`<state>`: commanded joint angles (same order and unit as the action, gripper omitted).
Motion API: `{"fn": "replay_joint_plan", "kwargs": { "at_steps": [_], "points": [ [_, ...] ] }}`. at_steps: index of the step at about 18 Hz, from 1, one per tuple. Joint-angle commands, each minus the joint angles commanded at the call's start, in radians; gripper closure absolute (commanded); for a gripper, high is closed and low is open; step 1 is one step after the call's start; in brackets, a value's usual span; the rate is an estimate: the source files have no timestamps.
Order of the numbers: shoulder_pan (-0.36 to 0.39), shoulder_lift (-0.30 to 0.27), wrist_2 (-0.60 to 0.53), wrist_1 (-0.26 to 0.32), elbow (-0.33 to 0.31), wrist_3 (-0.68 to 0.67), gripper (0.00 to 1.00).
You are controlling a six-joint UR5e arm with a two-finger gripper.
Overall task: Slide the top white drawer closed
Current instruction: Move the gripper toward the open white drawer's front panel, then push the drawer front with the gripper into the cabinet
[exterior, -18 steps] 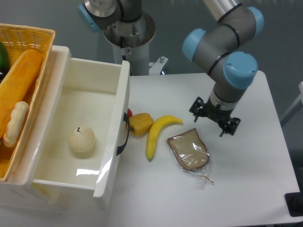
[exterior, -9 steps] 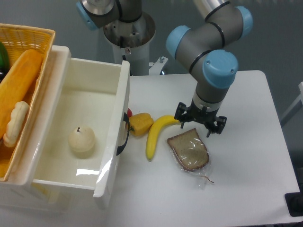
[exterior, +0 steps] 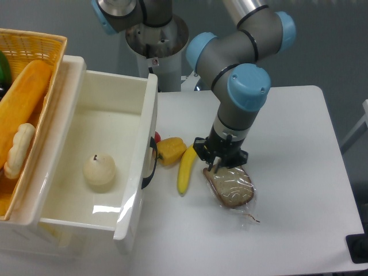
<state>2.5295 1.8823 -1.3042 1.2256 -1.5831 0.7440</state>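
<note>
The top white drawer stands pulled far out on the left, its front panel facing the table's middle with the black curved handle on it. A cream pear-shaped item lies inside. My gripper hangs low to the right of the drawer front, about a hand's width from the handle. It sits over the banana's upper end and the edge of the bagged bread. Its fingers look spread and hold nothing.
A yellow banana, a yellow pepper and a bagged bread slice lie on the white table to the right of the drawer front. A yellow wicker basket with food sits on the cabinet's top left. The arm's base stands behind.
The gripper has swept left and down across the table, from the right of the bread to over the banana's end, turning its wrist. The drawer has not moved.
</note>
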Motion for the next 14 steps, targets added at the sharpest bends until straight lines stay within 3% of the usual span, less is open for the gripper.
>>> {"fn": "replay_joint_plan", "kwargs": {
  "at_steps": [3, 9, 14],
  "points": [
    [0.005, -0.015, 0.115, 0.057, -0.005, -0.003, 0.98],
    [0.006, -0.012, 0.23, 0.12, -0.006, -0.005, 0.98],
    [0.025, -0.009, 0.307, 0.126, -0.006, -0.023, 0.98]
  ]
}}
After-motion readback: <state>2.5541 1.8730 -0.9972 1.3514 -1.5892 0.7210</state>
